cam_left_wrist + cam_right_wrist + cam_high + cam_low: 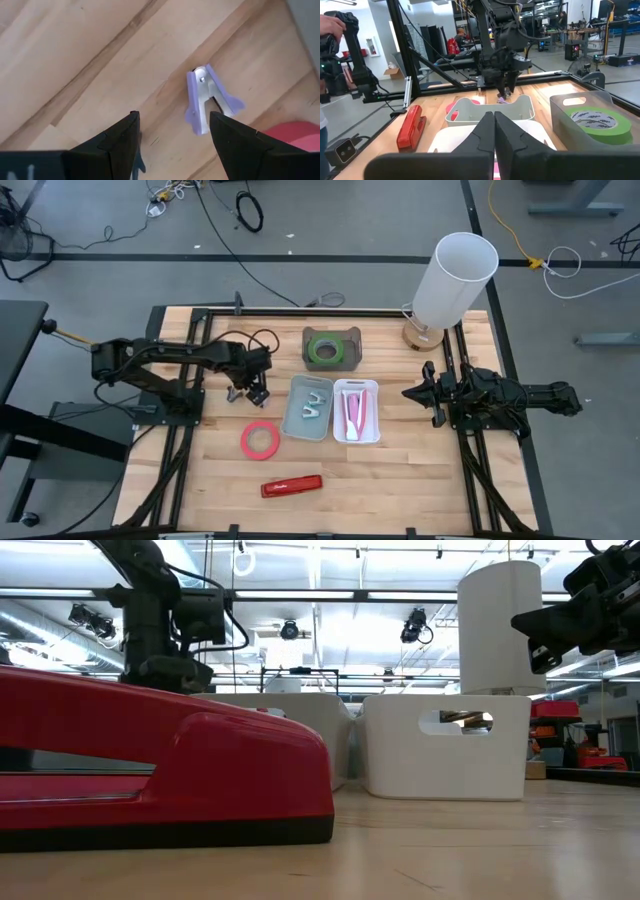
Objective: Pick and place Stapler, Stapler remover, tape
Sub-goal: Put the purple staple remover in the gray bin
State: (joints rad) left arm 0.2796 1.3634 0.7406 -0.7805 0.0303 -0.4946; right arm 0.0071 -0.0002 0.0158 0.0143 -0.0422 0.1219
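A purple staple remover [207, 97] lies flat on the bare wood, its jaws toward the red tape ring [260, 440]. My left gripper [172, 117] is open just above and short of it, touching nothing; in the high view [252, 393] it partly hides the remover. The red stapler [292, 485] lies near the table's front edge and fills the low view's lower left. A green tape roll [323, 348] sits in a grey bin. My right gripper [420, 393] is shut and empty at the table's right side, beside the white bin.
A pale blue-grey tray [295, 420] holding two pale clip-like items and a white bin [372, 420] holding pink items stand side by side at the table's middle. A white cylinder lamp [455, 280] stands at the far right. A person's hand [330, 25] shows beyond the table.
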